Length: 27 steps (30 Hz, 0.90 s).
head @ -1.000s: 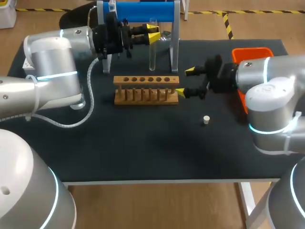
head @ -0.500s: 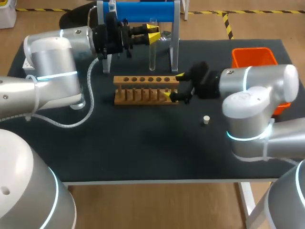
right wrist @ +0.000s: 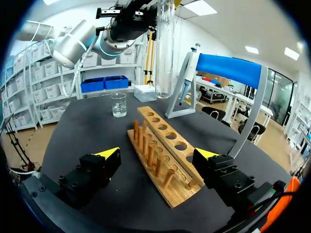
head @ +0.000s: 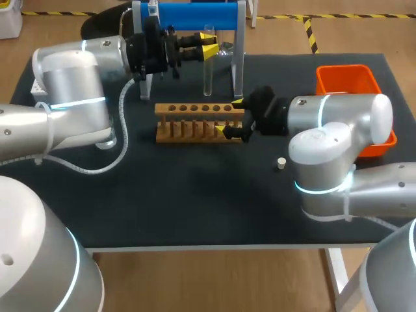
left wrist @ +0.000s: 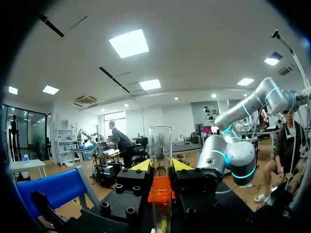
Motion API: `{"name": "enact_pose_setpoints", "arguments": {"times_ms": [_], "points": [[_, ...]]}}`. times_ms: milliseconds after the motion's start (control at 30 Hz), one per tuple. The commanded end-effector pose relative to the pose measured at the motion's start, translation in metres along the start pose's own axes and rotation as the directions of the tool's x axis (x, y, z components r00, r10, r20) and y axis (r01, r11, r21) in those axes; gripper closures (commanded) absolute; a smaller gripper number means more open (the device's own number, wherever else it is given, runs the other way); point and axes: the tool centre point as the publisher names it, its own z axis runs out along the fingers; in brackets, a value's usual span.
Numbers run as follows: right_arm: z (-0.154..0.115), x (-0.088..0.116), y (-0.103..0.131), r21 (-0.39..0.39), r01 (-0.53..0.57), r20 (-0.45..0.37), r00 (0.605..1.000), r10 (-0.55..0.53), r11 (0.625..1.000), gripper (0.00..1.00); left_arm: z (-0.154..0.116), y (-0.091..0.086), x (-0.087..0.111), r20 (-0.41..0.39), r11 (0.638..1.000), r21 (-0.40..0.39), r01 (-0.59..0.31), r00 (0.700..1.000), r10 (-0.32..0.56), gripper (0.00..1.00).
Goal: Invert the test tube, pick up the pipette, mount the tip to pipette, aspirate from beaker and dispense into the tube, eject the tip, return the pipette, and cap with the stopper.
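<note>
Between the closed fingers of the left gripper (left wrist: pixel 161 166) stands one clear test tube (left wrist: pixel 160 143). It is held upright with its mouth up, above the surface (head: pixel 195 195), and shows no liquid. Right beside it is the blue-topped stand (head: pixel 188 14), where one pipette (right wrist: pixel 187 73) hangs. The right gripper (head: pixel 231 117) is spread wide, one finger on either side of the end of the single wooden rack (head: pixel 195 123); its six holes hold nothing. One small glass beaker (right wrist: pixel 118 104) stands beyond the rack's far end, and I cannot tell its contents. One white stopper (head: pixel 281 163) lies near the right arm, and one orange bin (head: pixel 344 77) sits at the surface's right edge. A second ago the right gripper was already at the rack's end, a little higher; it has since moved down and further along the rack. The left arm and tube have not moved.
</note>
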Motion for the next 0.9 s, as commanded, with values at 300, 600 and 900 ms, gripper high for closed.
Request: {"name": "enact_pose_setpoints", "arguments": {"times_ms": [300,600,900], "points": [[0.0007,-0.0066,-0.0034,0.001,-0.006,-0.003,1.0,0.006,1.0,0.0,0.0006,-0.0001,-0.001,-0.002,1.0,-0.002,0.0,1.0,0.0,1.0],[0.0018,-0.0078,-0.0036,-0.001,-0.015,-0.001,1.0,0.015,1.0,0.0,0.0006,-0.0001,-0.001,-0.002,1.0,-0.002,0.0,1.0,0.0,1.0],[0.0033,-0.0072,-0.0049,0.005,-0.02,-0.002,1.0,0.02,1.0,0.0,0.0006,-0.0001,-0.001,-0.002,1.0,-0.002,0.0,1.0,0.0,1.0]]}}
